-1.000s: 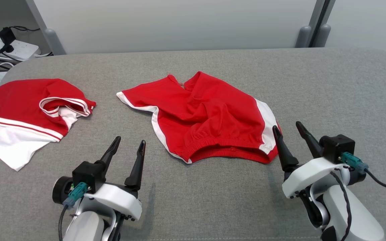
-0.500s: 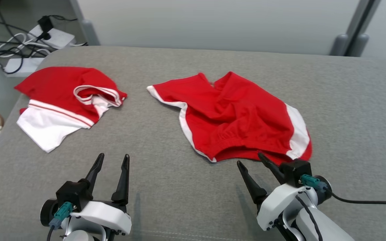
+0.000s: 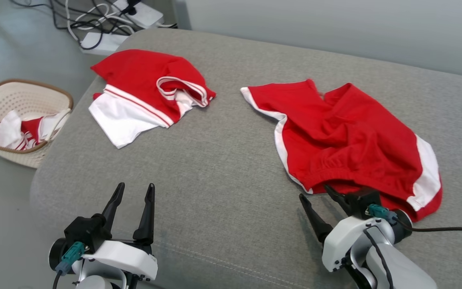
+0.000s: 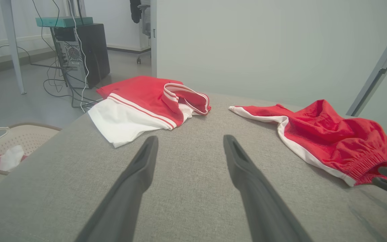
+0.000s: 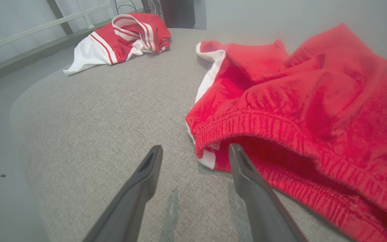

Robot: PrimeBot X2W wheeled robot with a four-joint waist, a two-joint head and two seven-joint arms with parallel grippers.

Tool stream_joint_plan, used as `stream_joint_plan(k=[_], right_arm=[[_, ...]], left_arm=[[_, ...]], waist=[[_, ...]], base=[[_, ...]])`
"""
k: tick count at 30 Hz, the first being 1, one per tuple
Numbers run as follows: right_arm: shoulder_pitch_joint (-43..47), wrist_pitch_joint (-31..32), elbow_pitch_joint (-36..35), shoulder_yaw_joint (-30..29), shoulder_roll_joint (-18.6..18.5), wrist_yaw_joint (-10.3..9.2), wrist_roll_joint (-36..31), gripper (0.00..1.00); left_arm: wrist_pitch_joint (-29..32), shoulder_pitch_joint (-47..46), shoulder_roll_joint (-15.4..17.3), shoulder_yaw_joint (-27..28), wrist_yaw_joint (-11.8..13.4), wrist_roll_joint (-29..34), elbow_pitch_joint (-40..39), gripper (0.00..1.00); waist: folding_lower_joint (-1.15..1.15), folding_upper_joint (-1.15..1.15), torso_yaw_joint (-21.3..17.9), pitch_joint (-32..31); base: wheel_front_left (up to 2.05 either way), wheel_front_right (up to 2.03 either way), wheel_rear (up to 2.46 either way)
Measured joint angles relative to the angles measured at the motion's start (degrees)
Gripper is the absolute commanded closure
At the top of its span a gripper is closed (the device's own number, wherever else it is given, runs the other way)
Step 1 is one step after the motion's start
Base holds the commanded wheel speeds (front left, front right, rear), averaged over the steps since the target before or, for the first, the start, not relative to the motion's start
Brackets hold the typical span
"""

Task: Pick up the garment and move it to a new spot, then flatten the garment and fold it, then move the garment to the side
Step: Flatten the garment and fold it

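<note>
We take the red shorts (image 3: 347, 136) to be the garment in hand: they lie rumpled and unfolded on the grey cushion (image 3: 223, 188), directly ahead of our right gripper (image 3: 314, 191) and spreading away to its outer side. A folded red-and-white garment (image 3: 146, 92) sits well beyond our left gripper (image 3: 135, 185), far ahead and slightly to its inner side. It looks like a piece already dealt with and set aside. Out past the left gripper's outer side, off the cushion, a basket (image 3: 18, 157) on the floor holds more red and white cloth. The right gripper seems to be placed low and close because the elastic waistband (image 5: 264, 126) faces it. That thick, gathered edge gapes a little off the cushion, which gives the fingers a lip to slide around. Its jaws stand wide apart and hold nothing. The inner finger is over bare cushion just short of the cloth, and the outer fingertip is right at the waistband's mouth, though we cannot tell whether it touches the fabric. Our left gripper hangs over bare cushion well away from both garments, jaws spread and empty. We judge that it is waiting to take a second corner once the shorts are lifted.
</note>
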Motion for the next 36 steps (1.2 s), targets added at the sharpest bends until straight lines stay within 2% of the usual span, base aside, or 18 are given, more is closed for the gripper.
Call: stream_joint_plan(k=[10, 20, 22, 23, 24, 31, 36], right_arm=[[-2.4, 0.0, 5.0, -3.4, -0.3, 0.01, -3.8, 0.0], [-4.7, 0.0, 9.6, -5.2, 0.6, 0.01, -6.2, 0.0], [-4.9, 0.0, 9.7, -5.6, 0.7, 0.01, -6.0, 0.56], [-5.0, 0.0, 9.5, -5.8, 0.7, 0.01, -5.8, 0.8], [-5.1, 0.0, 9.4, -6.0, 0.7, 0.01, -5.8, 1.0], [-5.1, 0.0, 7.3, -5.8, 0.0, 0.01, -2.4, 1.0], [-4.6, 0.0, 0.7, -6.7, -2.4, 0.01, 2.7, 1.0]], left_arm=[[0.0, -0.2, -0.1, -1.8, 0.1, -2.4, -0.4, 0.0], [0.0, -1.6, -0.2, -3.6, 0.7, -3.9, -0.6, 0.0], [0.0, -1.6, -0.2, -4.2, 0.7, -4.4, -0.5, 0.0], [0.0, -1.6, -0.2, -4.4, 0.7, -4.5, -0.5, 0.0], [0.0, -1.6, -0.2, -4.4, 0.7, -4.7, -0.5, 0.0], [0.0, -1.6, -0.2, -4.7, 0.9, -5.4, -0.3, 0.0], [0.0, -1.6, -0.2, -5.3, 0.6, -5.3, 0.1, 0.0]], waist=[[0.0, 0.0, 3.9, 2.5], [0.0, 0.0, 5.4, 4.0], [0.0, 0.0, 5.3, 4.1], [0.0, 0.0, 5.2, 4.1], [0.0, 0.0, 5.0, 4.2], [0.0, 0.0, 2.5, 3.8], [0.0, 0.0, -0.6, 2.9]], base=[[0.0, 0.0, 0.0], [0.0, 0.0, 0.0], [0.0, 0.0, 0.0], [0.0, 0.0, 0.0], [0.0, 0.0, 0.0], [0.0, 0.0, 0.0], [0.0, 0.0, 0.0]])
